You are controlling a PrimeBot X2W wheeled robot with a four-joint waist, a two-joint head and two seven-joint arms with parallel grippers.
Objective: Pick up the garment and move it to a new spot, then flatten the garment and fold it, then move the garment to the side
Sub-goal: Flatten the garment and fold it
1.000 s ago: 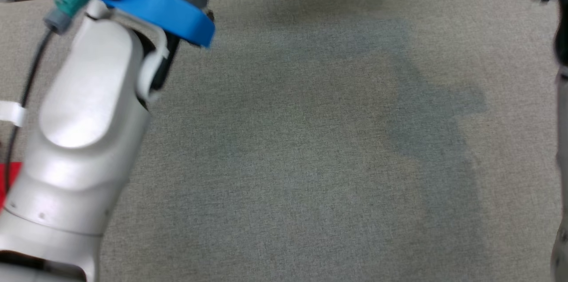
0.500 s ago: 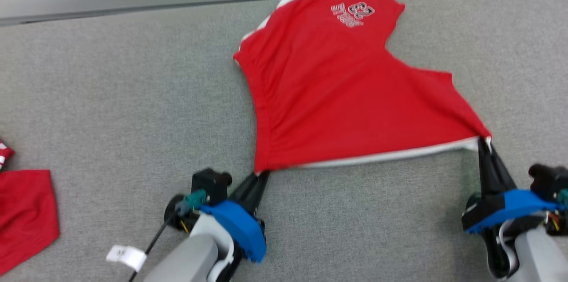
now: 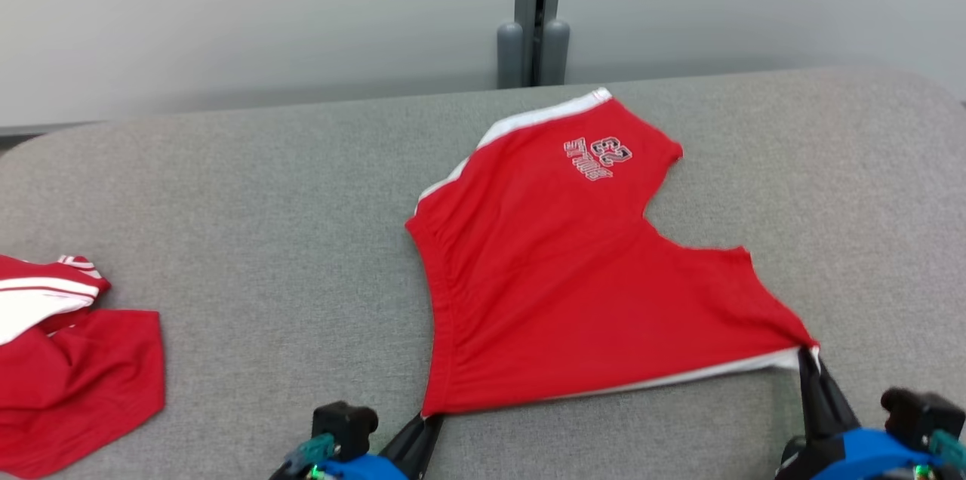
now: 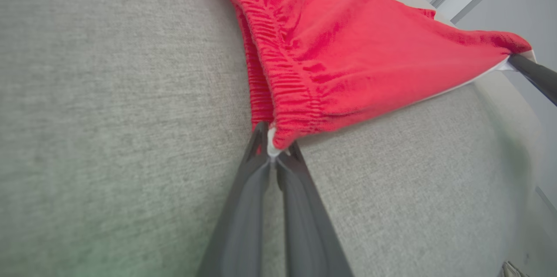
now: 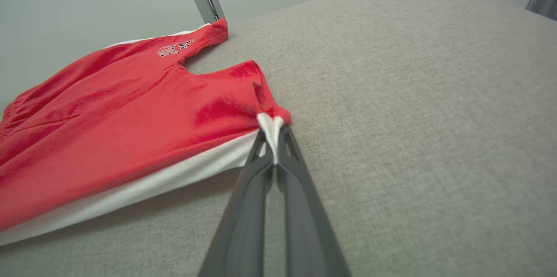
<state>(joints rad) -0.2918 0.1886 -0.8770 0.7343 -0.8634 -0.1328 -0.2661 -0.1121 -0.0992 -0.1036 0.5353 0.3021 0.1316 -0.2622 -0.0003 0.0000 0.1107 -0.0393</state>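
Because the red shorts (image 3: 558, 276) are soft and light, you can pull them about with little force, but they bend and bunch up fast. They lie near the middle of the gray table (image 3: 226, 201), spread out between your two grippers. Your left gripper (image 4: 272, 155) is pinched tight on the corner by the stretchy waistband (image 4: 278, 89). Your right gripper (image 5: 274, 137) is pinched tight on the corner with the white stripe (image 5: 130, 190). The edge between the two corners looks pulled straight and lifted a bit off the table. The far leg with the number print (image 3: 600, 155) rests flat.

I think corners like these are the best places to hold, since thin cloth can slip out if you grab only a tiny bit. Pull both sides the same, or the cloth may twist. It will not break, but the fuzzy table may drag on it and make folds. A pile of other red clothes (image 3: 75, 367) sits well apart at the left edge, so steer clear of it.
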